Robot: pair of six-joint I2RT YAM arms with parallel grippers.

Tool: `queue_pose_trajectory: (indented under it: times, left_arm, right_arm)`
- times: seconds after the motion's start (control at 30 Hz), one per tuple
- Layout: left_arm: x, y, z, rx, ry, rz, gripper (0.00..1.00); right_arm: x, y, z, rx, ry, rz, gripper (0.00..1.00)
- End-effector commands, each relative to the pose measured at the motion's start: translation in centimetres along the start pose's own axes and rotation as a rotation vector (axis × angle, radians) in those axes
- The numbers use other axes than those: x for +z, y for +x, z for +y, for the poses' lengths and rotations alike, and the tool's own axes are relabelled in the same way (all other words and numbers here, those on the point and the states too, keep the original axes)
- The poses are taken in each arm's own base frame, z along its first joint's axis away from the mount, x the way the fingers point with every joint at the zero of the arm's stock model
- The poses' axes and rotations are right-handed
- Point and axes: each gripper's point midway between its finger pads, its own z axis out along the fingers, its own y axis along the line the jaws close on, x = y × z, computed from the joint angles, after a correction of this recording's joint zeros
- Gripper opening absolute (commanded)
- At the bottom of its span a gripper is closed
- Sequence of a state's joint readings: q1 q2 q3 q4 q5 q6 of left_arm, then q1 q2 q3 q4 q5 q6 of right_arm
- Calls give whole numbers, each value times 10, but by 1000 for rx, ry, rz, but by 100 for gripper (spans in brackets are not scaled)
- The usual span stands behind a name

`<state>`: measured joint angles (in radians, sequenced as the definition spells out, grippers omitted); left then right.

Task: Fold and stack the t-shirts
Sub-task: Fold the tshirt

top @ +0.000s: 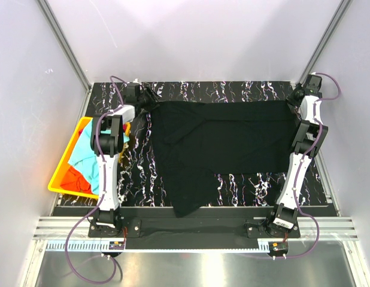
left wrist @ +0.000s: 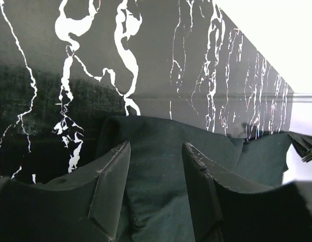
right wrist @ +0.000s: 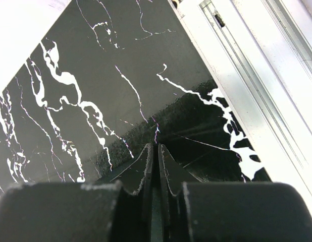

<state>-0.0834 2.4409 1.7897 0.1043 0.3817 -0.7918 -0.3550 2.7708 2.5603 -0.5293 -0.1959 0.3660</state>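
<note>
Marbled black desk (top: 233,89); black shirt (top: 221,143) spread across it, tail reaching the near edge. Right gripper (right wrist: 157,147) at far-right corner is pinched closed, apparently on the hem. Left gripper (left wrist: 156,146) at far-left corner gapes, cloth lying loose between its jaws. Risk: a one-sided pull skews the shirt.

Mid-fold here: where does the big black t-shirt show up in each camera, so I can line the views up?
Top external: the large black cloth t-shirt is spread across the table's middle.
Left wrist: it fills the lower centre, between the fingers of the left end effector.
Right wrist: at most a dark sliver between the shut fingers of the right end effector; unsure.
Shared landmark: the black white-veined marbled tabletop.
</note>
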Motion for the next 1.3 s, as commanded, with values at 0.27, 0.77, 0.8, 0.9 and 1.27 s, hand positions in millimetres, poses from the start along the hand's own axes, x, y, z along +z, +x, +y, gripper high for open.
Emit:
queue_pose_trajectory:
  times: [0.27,0.77,0.8,0.9,1.27]
  left_arm:
    - [-35,-38,-29,156,-1,-148,60]
    - [-10,-22,-2,95,-87,-58,57]
    - [-10,-23,-1,97,-91,-61,56]
    - [-10,-16,10,86,-136,-39,55]
    - [4,-6,20,27,-163,-27,37]
  right_arm:
    - [-2,-2,0,-16,10,-3,11]
    - [-3,-4,-1,-32,12,-7,11]
    - [-4,-4,0,-36,13,-7,11]
    - [-4,-5,-2,-38,15,-9,11]
    - [-4,-5,-4,-35,14,-5,10]
